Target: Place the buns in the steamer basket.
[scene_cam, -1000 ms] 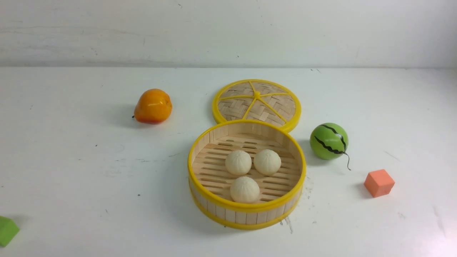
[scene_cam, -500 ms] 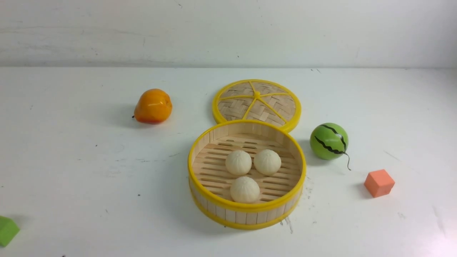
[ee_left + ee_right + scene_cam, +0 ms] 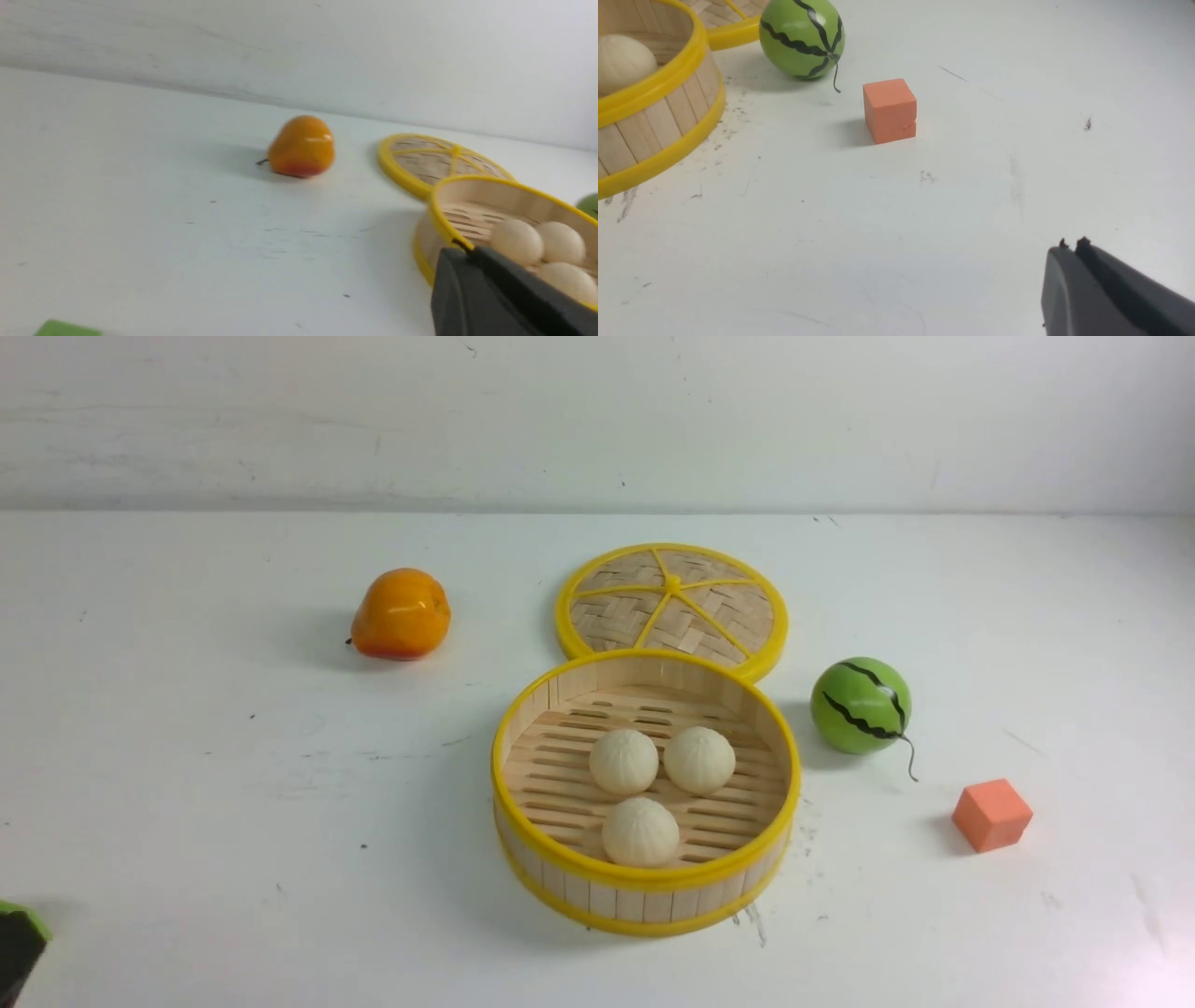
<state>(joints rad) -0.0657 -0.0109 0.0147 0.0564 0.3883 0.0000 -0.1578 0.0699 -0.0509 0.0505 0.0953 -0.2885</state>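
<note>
Three cream-white pleated buns [image 3: 624,762] [image 3: 698,760] [image 3: 640,832] lie close together on the slatted floor of the steamer basket [image 3: 644,877], which stands at mid-table. My left gripper [image 3: 469,251] is shut with nothing between its dark fingers. It hovers short of the basket's [image 3: 437,210] near-left side, apart from it, with the buns [image 3: 516,241] beyond its tips. In the front view only a dark piece of it [image 3: 13,957] shows at the bottom left corner. My right gripper [image 3: 1071,243] is shut and empty over bare table to the right of the basket [image 3: 658,121].
The woven yellow-rimmed lid [image 3: 672,602] lies flat behind the basket. An orange fruit [image 3: 401,613] sits back left, a green watermelon ball [image 3: 860,706] right of the basket, an orange cube [image 3: 991,814] further right. A green block [image 3: 65,328] lies near the front left edge.
The left gripper has closed, and its dark tip has come into the front view's bottom left corner, covering most of the green block. Buns and basket have not moved.
</note>
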